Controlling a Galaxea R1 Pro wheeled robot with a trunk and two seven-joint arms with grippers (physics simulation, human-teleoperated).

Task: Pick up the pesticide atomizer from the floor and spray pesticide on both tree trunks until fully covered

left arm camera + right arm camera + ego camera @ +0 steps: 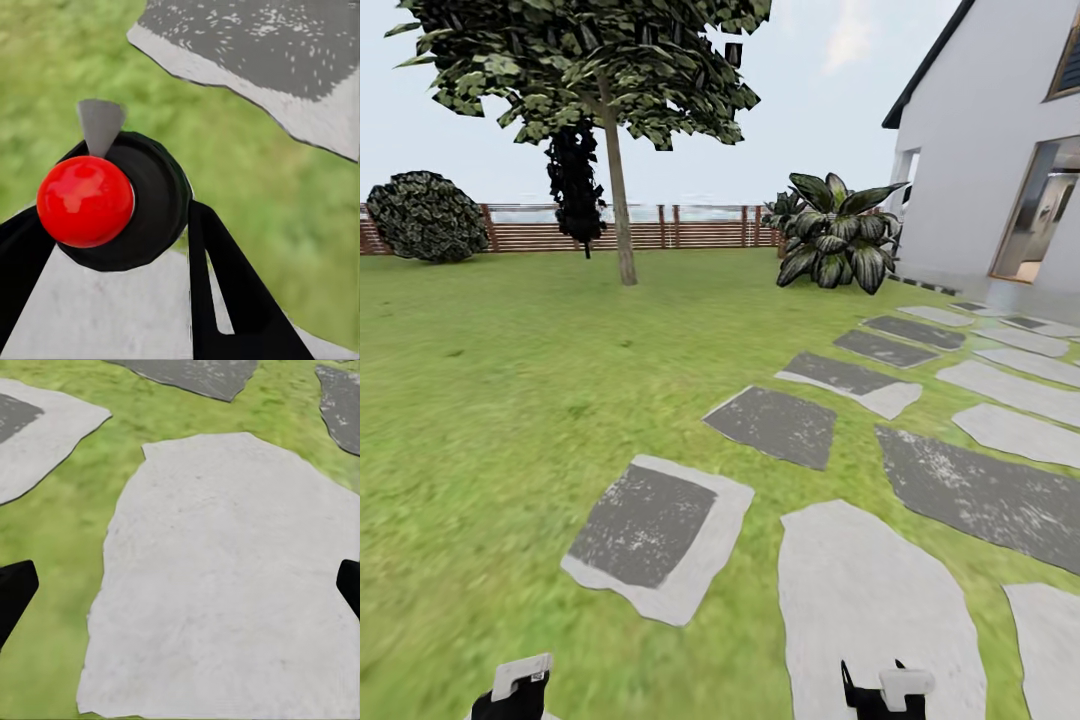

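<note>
Left hand (135,247) grips the red-capped black pesticide atomizer (112,199); right hand (180,592) wide, empty. Pickup done. Grey-brown tree trunk (620,200) stands well beyond the grey stepping stones (650,535), unsprayed.

Open lawn (510,400), blurry green grass, under a pale hazy sky (830,90) in flat, even daylight. A path of stepping stones (660,540) — some pale grey, some with dark grey centres — runs from the foreground toward the white house (980,150) at right. The house shows a dark roof edge and a tall glazed doorway (1045,215) with a warm-toned frame. A brown horizontal-slat fence (690,232) closes the far side. A rounded dark bush (425,215) sits by the fence at left; a broad striped-leaf plant (838,243) stands near the house corner.
</note>
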